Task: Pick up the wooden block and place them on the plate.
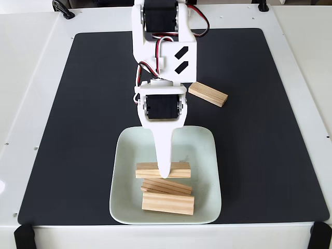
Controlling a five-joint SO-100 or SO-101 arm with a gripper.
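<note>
The pale plate (pixel 207 155) sits at the front middle of the black mat. My gripper holds a wooden block over its middle. Two more lie on it: one (pixel 174 187) tilted just in front of the held block, and one (pixel 168 203) nearest the front rim. Another wooden block (pixel 207 94) lies on the mat behind the plate, to the right of the arm. My gripper (pixel 164 174) reaches down over the plate, its white finger tip crossing the middle block. From above one finger covers the other.
The black mat (pixel 78 129) covers most of a white table. The white arm with its servos and wires rises from the back middle. Black clamps sit at the front corners and back edge.
</note>
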